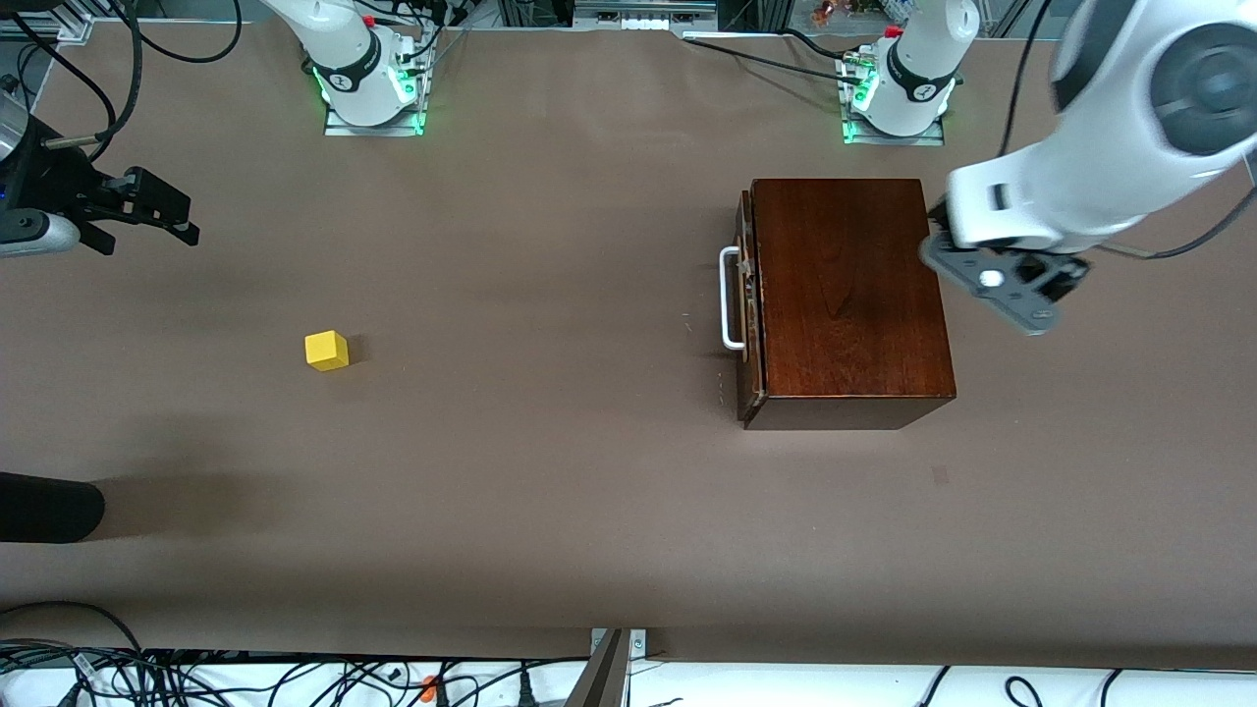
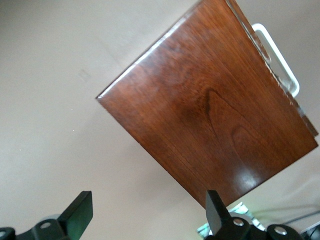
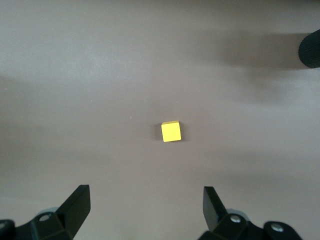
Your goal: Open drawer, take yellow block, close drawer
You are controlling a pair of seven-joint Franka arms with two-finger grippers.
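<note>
The dark reddish-brown wooden box (image 1: 849,295) stands toward the left arm's end of the table. Its drawer (image 1: 751,314) is pushed in, and the white bar handle (image 1: 729,299) faces the right arm's end. The yellow block (image 1: 327,351) lies on the bare table toward the right arm's end, outside the box. My left gripper (image 1: 1016,290) is open and empty, up beside the box's end away from the handle. The left wrist view shows the box top (image 2: 215,115) and handle (image 2: 277,57) past the open left gripper (image 2: 149,205). My right gripper (image 1: 182,211) is open and empty, above the block (image 3: 171,131), which lies ahead of it in its wrist view (image 3: 146,197).
A black rounded object (image 1: 49,506) juts in at the table's edge at the right arm's end, nearer the front camera than the block; it also shows in the right wrist view (image 3: 311,47). Cables (image 1: 196,673) run along the table's near edge.
</note>
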